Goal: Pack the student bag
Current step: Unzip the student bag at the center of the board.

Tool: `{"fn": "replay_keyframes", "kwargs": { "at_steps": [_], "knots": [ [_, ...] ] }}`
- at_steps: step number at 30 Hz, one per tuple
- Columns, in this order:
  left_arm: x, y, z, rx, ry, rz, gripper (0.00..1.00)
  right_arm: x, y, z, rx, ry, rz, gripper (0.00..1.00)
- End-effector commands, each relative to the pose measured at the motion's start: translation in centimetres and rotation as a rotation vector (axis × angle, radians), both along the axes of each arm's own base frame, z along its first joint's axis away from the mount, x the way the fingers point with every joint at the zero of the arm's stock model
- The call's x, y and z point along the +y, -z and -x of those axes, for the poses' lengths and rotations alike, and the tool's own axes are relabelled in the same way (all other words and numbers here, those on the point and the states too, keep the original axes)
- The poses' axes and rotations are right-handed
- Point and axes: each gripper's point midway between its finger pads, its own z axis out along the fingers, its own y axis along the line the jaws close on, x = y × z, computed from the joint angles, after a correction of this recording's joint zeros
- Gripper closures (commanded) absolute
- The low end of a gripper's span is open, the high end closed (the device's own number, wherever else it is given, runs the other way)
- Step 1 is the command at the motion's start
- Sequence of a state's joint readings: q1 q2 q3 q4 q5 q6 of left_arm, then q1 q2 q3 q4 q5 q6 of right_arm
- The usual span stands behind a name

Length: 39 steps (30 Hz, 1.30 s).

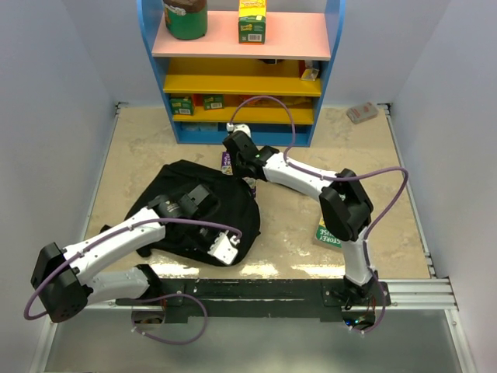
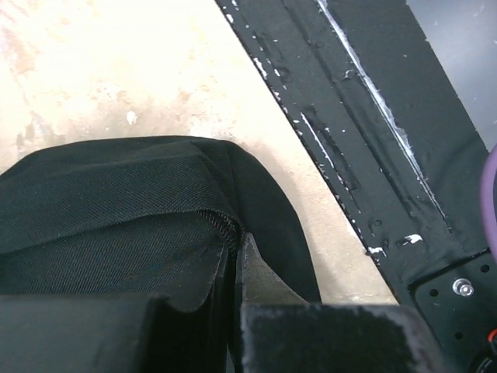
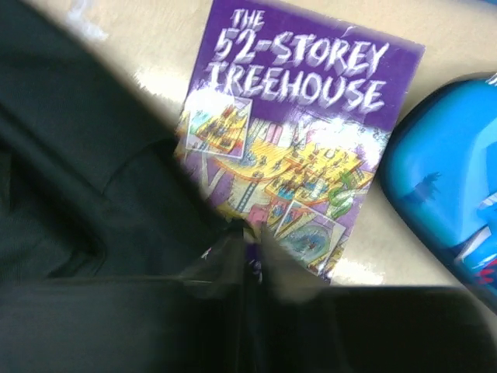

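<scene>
Two grippers work at opposite edges of the student bag [image 1: 225, 198], which lies slumped on the beige, marbled table [image 1: 291, 221] left of centre, between the arms' bases and a blue shelf unit [image 1: 334, 54] with pink and yellow boards. At the bag's near right corner the left gripper [image 2: 233, 268] has its dark fingers pressed together on a fold of the fabric, right where a stitched hem runs into the jaws. From the left wrist the cloth reads as a coarse black twill, soft and rounded at the corner, and it lies just beside a scuffed black rail [image 2: 373, 155] along the table's near edge. At the far right edge of the bag the right gripper [image 3: 250, 245] hovers slightly open over the lower edge of a flat purple paperback [image 3: 303, 132] titled "The 52-Storey Treehouse"; a sliver of purple shows between the fingertips. The book lies flat on the table, its left side touching or slightly overlapped by the bag's loose, creased black cloth. A glossy blue pencil case [image 3: 450, 171] with a rounded shell sits just beside the book's right side.
</scene>
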State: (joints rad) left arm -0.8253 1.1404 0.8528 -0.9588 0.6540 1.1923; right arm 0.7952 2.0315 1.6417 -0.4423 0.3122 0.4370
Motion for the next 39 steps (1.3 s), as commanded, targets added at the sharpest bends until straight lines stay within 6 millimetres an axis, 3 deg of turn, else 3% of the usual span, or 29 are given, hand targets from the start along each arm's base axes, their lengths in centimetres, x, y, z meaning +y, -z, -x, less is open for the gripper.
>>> {"fn": "replay_keyframes", "kwargs": {
  "at_steps": [1,3,4,6,10,11,12,13,14,15,16,17,21,26,29,33,39],
  "knots": [
    [0.9,-1.6,4.9,0.227,-0.018,-0.022,0.86,-1.4,-8.7,-5.6,-0.258,0.179,-0.127,0.7],
    [0.6,-1.3,3.3,0.19,-0.116,-0.039,0.7,-1.9,-8.7,-4.9,-0.253,0.171,-0.13,0.53],
    [0.4,-1.1,2.6,0.179,-0.164,-0.045,0.56,-2.0,-9.2,-4.5,-0.254,0.173,-0.147,0.46],
    [-0.1,-0.9,1.0,0.137,-0.239,-0.046,0.51,-2.6,-10.5,-3.4,-0.254,0.172,-0.186,0.33],
    [-1.0,-1.4,-1.7,0.093,-0.382,-0.01,0.38,-3.6,-11.8,-0.3,-0.227,0.172,-0.3,0.3],
    [-1.1,-1.6,-2.6,0.068,-0.409,0.002,0.35,-4.4,-9.8,1.2,-0.185,0.165,-0.295,0.3],
    [-1.0,-1.8,-3.4,0.06,-0.446,0.014,0.35,-4.3,-11.5,2.5,-0.205,0.145,-0.362,0.3],
    [-0.9,-1.9,-3.9,0.054,-0.459,0.022,0.35,-4.3,-11.4,3.8,-0.189,0.137,-0.397,0.31],
    [-1.0,-1.9,-4.7,0.035,-0.484,0.038,0.35,-5.0,-8.6,5.7,-0.144,0.136,-0.368,0.32],
    [-0.6,-1.6,-5.4,0.034,-0.523,0.035,0.37,-4.3,-9.7,7.5,-0.155,0.099,-0.418,0.34],
    [-0.5,-1.2,-5.8,0.031,-0.54,0.032,0.46,-4.3,-8.9,8.7,-0.137,0.105,-0.428,0.35],
    [-0.5,-1.1,-6.5,0.013,-0.56,0.036,0.49,-4.5,-6.8,10.3,-0.101,0.096,-0.406,0.36],
    [0.0,0.7,-6.3,0.064,-0.568,-0.025,0.53,-2.4,-4.6,15.8,-0.019,0.034,-0.406,0.38],
    [0.0,0.6,-3.9,0.156,-0.494,-0.038,0.5,-2.2,-3.1,18.3,0.02,0.058,-0.407,0.44],
    [0.1,0.0,-3.0,0.174,-0.457,-0.032,0.58,-3.0,-2.8,19.2,0.028,0.079,-0.407,0.52],
    [0.0,-0.5,-3.0,0.175,-0.452,-0.023,0.63,-3.9,-2.8,20.1,0.033,0.086,-0.443,0.59],
    [-0.8,-0.9,-3.1,0.194,-0.447,0.007,0.66,-4.9,-0.3,20.9,0.069,0.105,-0.417,0.71]
  ]
}}
